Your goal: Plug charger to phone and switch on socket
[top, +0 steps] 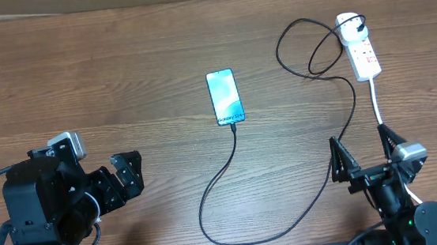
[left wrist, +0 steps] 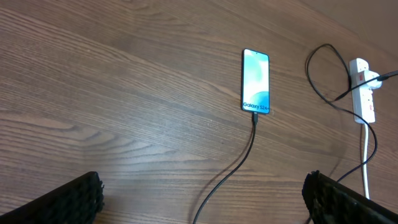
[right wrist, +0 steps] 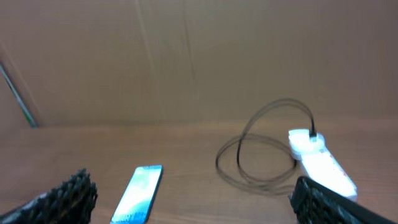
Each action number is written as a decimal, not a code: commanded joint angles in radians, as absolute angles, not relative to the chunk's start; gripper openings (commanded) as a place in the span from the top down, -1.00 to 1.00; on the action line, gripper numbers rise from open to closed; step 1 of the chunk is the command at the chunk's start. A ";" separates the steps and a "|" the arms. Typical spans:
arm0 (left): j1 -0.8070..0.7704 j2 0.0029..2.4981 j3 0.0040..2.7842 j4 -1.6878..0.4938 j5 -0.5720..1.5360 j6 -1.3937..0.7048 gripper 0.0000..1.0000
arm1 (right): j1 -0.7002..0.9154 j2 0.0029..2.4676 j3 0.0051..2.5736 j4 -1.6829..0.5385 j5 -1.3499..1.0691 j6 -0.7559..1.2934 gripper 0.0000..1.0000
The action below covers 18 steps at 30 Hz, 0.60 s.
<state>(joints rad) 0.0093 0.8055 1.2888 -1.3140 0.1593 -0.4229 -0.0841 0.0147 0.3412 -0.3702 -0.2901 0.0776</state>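
- Layout: phone [top: 225, 96] lies flat with its screen lit at the centre of the overhead frame. Socket [top: 359, 47] lies at upper right. Charger [top: 235, 137] leaves the phone's lower edge, loops through lower centre and climbs right to the socket.
- Claws: left claw [top: 128, 176] at lower left and right claw [top: 364, 151] at lower right both stand spread wide, holding nothing, well apart from phone and socket.
- Status, judged: charger tip appears seated in the phone, so the switch is the step in hand. Switch position cannot be told.
- Risk one: charger passes just beside one finger of the right claw, and the white cord [top: 376, 101] leads down toward that claw. A reach for the socket could snag either line, dragging the phone or pulling the tip out.
- Risk two: socket sits loose on the worktop [top: 79, 71]. An off-centre press could slide or tip it rather than trip the switch.
- View differences: left wrist view shows the tip meeting the phone's edge and the screen lettering, which also show overhead. Right wrist view is blurred and cuts off the phone's lower edge, but it shows a black plug standing in the socket's far end. Only the overhead view shows the charger's whole run.
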 commanded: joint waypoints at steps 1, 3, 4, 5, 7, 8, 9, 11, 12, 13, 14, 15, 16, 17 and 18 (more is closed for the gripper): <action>0.014 0.803 1.292 -1.312 0.147 -0.434 -0.99 | -0.073 0.003 0.272 -0.274 -0.317 0.077 -1.00; 0.014 0.803 1.292 -1.312 0.147 -0.434 -0.99 | -0.053 0.003 0.234 -0.208 -0.316 0.077 -1.00; 0.014 0.803 1.292 -1.312 0.147 -0.434 -1.00 | -0.043 0.003 0.219 -0.184 -0.316 0.077 -1.00; 0.014 0.803 1.292 -1.312 0.147 -0.434 -0.99 | -0.030 0.003 0.204 -0.163 -0.315 0.076 -1.00; 0.014 0.803 1.292 -1.312 0.147 -0.434 -0.99 | -0.009 0.003 0.180 -0.137 -0.308 0.076 -1.00; 0.014 0.803 1.292 -1.312 0.147 -0.434 -0.99 | 0.001 0.003 0.166 -0.125 -0.306 0.076 -1.00; 0.014 0.803 1.292 -1.312 0.147 -0.434 -0.99 | 0.007 0.003 0.154 -0.113 -0.306 0.076 -1.00; 0.014 0.803 1.292 -1.312 0.147 -0.434 -0.99 | 0.017 0.003 0.123 -0.084 -0.307 0.076 -1.00; 0.014 0.803 1.292 -1.312 0.147 -0.434 -0.99 | 0.019 0.003 0.110 -0.071 -0.306 0.076 -1.00; 0.014 0.803 1.292 -1.312 0.147 -0.434 -1.00 | 0.019 0.003 0.091 -0.053 -0.308 0.076 -1.00; 0.014 0.803 1.292 -1.312 0.147 -0.434 -1.00 | 0.019 0.003 0.079 -0.040 -0.308 0.077 -1.00; 0.014 0.803 1.292 -1.312 0.147 -0.434 -0.99 | 0.019 0.003 0.061 -0.021 -0.308 0.077 -1.00; 0.014 0.803 1.292 -1.312 0.147 -0.434 -1.00 | 0.019 0.003 0.051 -0.009 -0.309 0.077 -1.00; 0.014 0.803 1.292 -1.312 0.147 -0.434 -0.99 | 0.019 0.003 0.041 0.002 -0.309 0.077 -1.00; 0.014 0.803 1.292 -1.312 0.147 -0.434 -0.99 | 0.019 0.003 0.028 0.020 -0.309 0.077 -1.00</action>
<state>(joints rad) 0.0093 0.8055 1.2888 -1.3136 0.1593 -0.4232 0.0139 0.0147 0.0586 -0.0097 -0.3080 0.0784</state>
